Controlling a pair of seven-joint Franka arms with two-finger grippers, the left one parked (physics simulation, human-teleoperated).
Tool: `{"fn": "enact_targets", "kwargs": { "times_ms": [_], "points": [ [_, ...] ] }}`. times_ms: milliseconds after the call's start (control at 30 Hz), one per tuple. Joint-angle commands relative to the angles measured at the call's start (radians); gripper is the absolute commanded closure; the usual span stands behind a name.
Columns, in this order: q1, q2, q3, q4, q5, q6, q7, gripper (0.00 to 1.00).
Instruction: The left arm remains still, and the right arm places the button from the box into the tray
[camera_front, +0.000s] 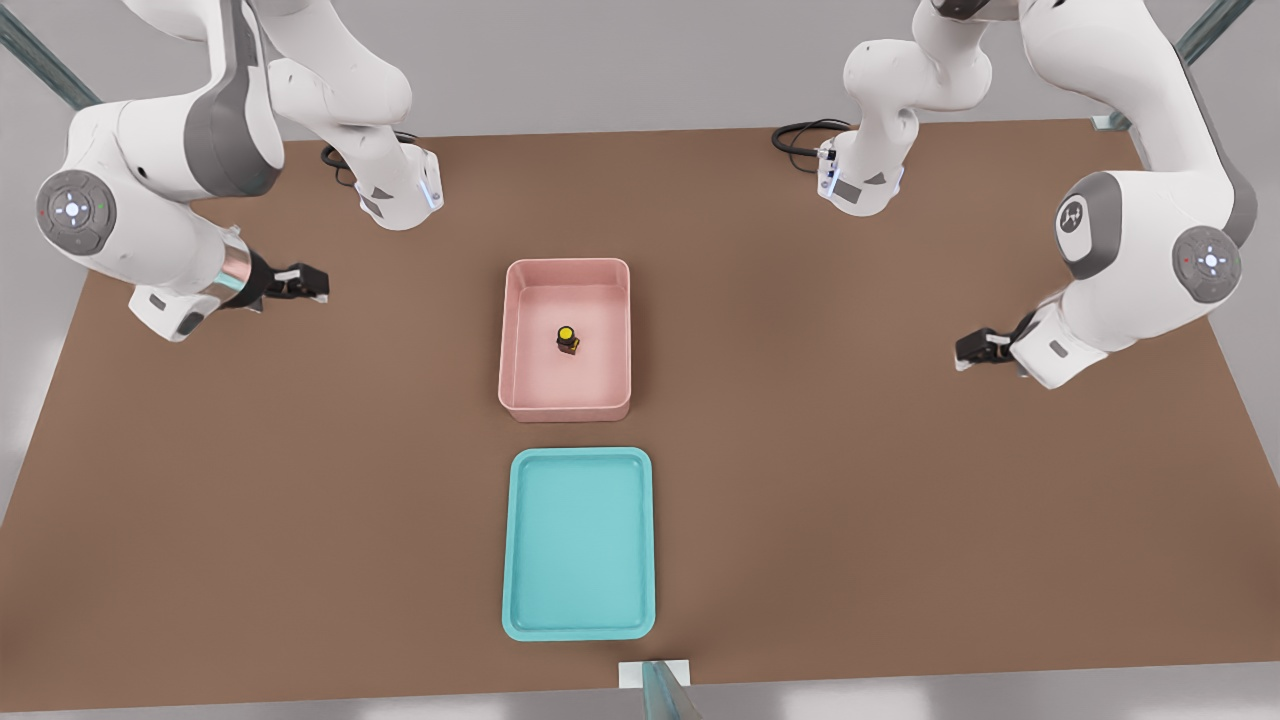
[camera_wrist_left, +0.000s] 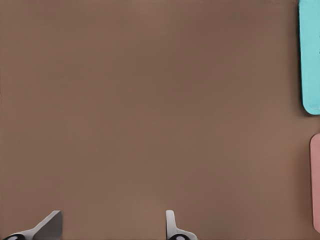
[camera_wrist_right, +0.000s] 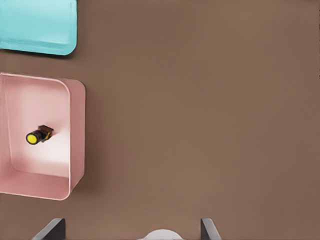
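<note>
The button (camera_front: 567, 339), a yellow cap on a short black body, stands near the middle of the pink box (camera_front: 566, 406); the right wrist view also shows the button (camera_wrist_right: 37, 136) inside the box (camera_wrist_right: 76, 135). The teal tray (camera_front: 579, 628) lies just in front of the box, nothing in it; a corner of the tray (camera_wrist_right: 45, 46) shows in the wrist view. My gripper (camera_front: 312, 284) hovers over bare table at the front view's left, well away from the box. Its fingers (camera_wrist_right: 54, 227) stand wide apart, so the gripper (camera_wrist_right: 131, 224) is open and holds nothing.
The brown table (camera_front: 300, 500) runs wide around both containers. Two arm bases (camera_front: 400, 190) with black cables stand at the back. A small white bracket (camera_front: 655, 675) sits at the table's front edge.
</note>
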Motion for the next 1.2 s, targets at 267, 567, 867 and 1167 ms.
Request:
{"fn": "enact_targets", "kwargs": {
  "times_ms": [267,567,867,1167],
  "points": [
    [0.390,0.094,0.072,0.072,0.048,0.107,0.438,0.00],
    [0.466,0.161,0.229,-0.069,0.044,0.370,0.685,0.00],
    [0.476,0.269,0.229,-0.308,0.007,0.806,0.799,0.00],
    [0.467,0.296,0.221,-0.458,0.007,1.038,0.789,0.00]
  ]
}}
